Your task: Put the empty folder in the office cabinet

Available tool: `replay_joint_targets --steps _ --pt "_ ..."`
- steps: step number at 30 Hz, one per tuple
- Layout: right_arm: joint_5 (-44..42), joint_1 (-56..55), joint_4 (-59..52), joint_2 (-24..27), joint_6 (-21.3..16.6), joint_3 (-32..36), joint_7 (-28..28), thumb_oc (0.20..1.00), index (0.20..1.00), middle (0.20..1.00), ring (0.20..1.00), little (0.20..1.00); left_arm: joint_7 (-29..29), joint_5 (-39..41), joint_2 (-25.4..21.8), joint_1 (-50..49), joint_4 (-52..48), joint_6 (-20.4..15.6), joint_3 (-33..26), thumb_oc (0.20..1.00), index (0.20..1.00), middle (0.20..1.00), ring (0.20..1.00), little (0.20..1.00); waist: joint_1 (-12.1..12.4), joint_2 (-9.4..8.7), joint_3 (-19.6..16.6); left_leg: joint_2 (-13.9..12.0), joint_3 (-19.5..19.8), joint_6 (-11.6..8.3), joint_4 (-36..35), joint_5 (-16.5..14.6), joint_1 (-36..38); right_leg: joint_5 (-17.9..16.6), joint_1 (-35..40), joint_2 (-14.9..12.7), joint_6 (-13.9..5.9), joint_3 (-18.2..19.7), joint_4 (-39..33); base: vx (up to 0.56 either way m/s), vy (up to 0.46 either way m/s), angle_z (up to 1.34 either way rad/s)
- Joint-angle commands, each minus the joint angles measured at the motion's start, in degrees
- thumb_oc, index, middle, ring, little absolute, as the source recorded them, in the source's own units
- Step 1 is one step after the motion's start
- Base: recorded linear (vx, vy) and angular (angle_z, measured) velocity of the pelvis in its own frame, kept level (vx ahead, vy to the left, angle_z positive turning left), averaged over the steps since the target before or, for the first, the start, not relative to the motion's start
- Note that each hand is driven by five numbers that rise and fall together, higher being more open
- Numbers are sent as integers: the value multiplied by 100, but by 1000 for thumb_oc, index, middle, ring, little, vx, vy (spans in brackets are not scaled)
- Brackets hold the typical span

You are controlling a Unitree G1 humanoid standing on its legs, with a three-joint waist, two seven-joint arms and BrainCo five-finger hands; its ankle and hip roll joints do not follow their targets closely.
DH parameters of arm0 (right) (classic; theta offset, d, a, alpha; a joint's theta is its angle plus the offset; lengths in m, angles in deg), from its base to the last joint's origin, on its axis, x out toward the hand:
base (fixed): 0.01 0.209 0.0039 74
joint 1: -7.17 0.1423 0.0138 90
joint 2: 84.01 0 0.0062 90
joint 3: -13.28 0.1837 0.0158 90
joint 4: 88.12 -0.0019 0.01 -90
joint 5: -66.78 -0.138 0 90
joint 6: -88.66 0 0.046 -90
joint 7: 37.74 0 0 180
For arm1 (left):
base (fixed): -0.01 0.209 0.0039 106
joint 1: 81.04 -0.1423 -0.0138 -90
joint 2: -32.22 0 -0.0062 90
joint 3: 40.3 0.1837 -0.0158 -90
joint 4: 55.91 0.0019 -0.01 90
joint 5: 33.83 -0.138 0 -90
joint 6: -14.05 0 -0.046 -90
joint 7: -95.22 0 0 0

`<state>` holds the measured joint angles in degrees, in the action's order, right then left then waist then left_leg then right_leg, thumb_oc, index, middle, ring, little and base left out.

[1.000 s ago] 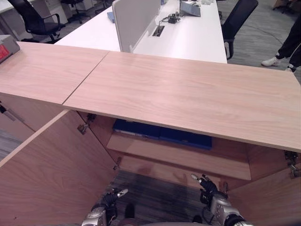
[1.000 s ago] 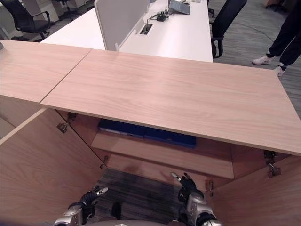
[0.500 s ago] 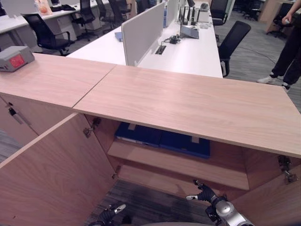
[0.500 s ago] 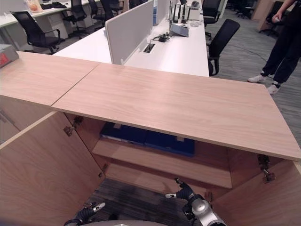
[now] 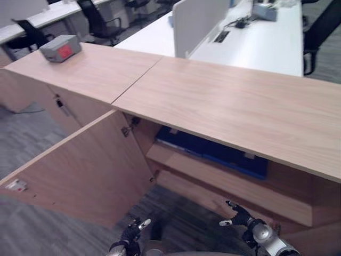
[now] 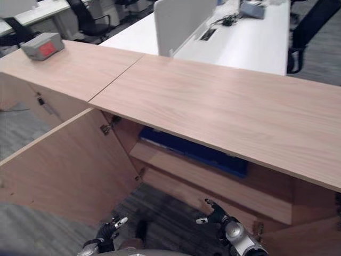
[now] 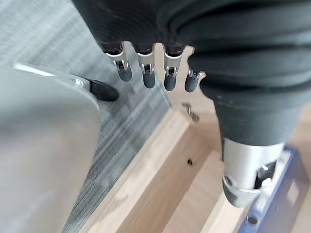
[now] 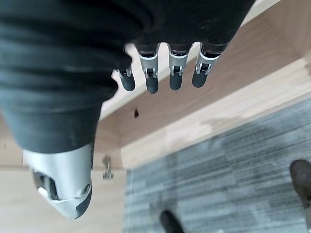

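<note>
Both hands empty, fingers straight: left hand [image 5: 129, 234], right hand [image 5: 246, 220]. Blue folders [image 5: 213, 151] lay shelved in open cabinet [image 5: 229, 181] ahead of right hand.

No legible text, label, number or sign: the red panel on the small grey box [image 5: 60, 48] atop the light wooden cabinet top [image 5: 213, 101] shows no readable characters, and the pale tags on the dark blue folders [image 5: 213, 150] on the cabinet shelf are unreadable.
</note>
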<state>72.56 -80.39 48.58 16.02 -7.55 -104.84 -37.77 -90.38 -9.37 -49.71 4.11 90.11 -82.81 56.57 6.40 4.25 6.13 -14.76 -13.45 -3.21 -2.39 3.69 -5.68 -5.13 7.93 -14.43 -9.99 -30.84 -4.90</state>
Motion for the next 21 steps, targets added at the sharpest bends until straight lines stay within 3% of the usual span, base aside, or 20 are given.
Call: replay_joint_targets --steps 1,4,5,10,11,17,19,20,21 --pt "30 546 -331 -157 -289 24 24 1000 1000 1000 1000 1000 -36 164 -301 440 -220 -252 18 1000 1000 1000 1000 1000 -167 -353 183 -560 -53 -1022 589 305 383 472 -131 -101 -138 197 139 -112 80 37" --pt "-105 466 -389 -211 -271 126 -9 1000 1000 1000 1000 1000 -35 249 -317 419 -313 -253 -10 1000 1000 1000 1000 1000 -238 -418 133 -611 -69 -1031 881 157 646 370 -226 -259 -85 -45 312 -109 118 47" --pt "-280 418 -305 -296 -256 236 -38 1000 1000 1000 1000 1000 -28 271 -309 441 -290 -243 -19 1000 1000 1000 1000 1000 -312 -438 60 -646 -242 -1041 816 78 844 342 -279 -341 -69 -247 456 17 143 93" --pt "-413 353 -202 -439 -168 423 -51 1000 1000 1000 1000 1000 -80 158 -371 435 -326 -151 29 1000 1000 1000 1000 1000 -327 -499 -98 -500 -415 -994 434 -170 1002 238 -253 -476 -252 -312 618 14 221 89" --pt "-646 367 -135 -663 -116 628 2 1000 1000 1000 1000 1000 -49 -27 -470 551 -245 -129 86 1000 1000 1000 1000 1000 -226 -689 -99 -268 -259 -857 392 -364 940 53 -272 -755 -399 -374 813 -8 322 69" --pt "-913 440 -30 -1127 -46 745 54 1000 1000 1000 1000 1000 26 -150 -672 702 -234 -140 21 1000 1000 1000 1000 1000 79 -996 -39 265 -107 -475 351 -760 952 -344 -424 -1209 -501 -396 1275 -24 218 46" --pt "-913 465 1 -1190 -39 731 61 1000 1000 1000 1000 1000 43 -175 -715 706 -232 -126 -16 1000 1000 1000 1000 1000 137 -1026 -20 341 -116 -411 321 -802 994 -406 -460 -1280 -501 -405 1393 -34 141 -7" --pt "-1013 441 78 -1296 -47 781 96 1000 1000 1000 1000 1000 83 -175 -793 698 -265 -143 -38 1000 1000 1000 1000 1000 190 -1091 35 503 -134 -291 282 -716 976 -641 -554 -1356 -501 -418 1647 -30 175 -8" --pt "-1075 422 70 -1309 -44 816 110 1000 1000 1000 1000 1000 98 -150 -819 686 -300 -146 -17 1000 1000 1000 1000 1000 146 -1082 62 539 -22 -250 233 -685 987 -623 -628 -1228 -501 -142 1773 -25 258 29"
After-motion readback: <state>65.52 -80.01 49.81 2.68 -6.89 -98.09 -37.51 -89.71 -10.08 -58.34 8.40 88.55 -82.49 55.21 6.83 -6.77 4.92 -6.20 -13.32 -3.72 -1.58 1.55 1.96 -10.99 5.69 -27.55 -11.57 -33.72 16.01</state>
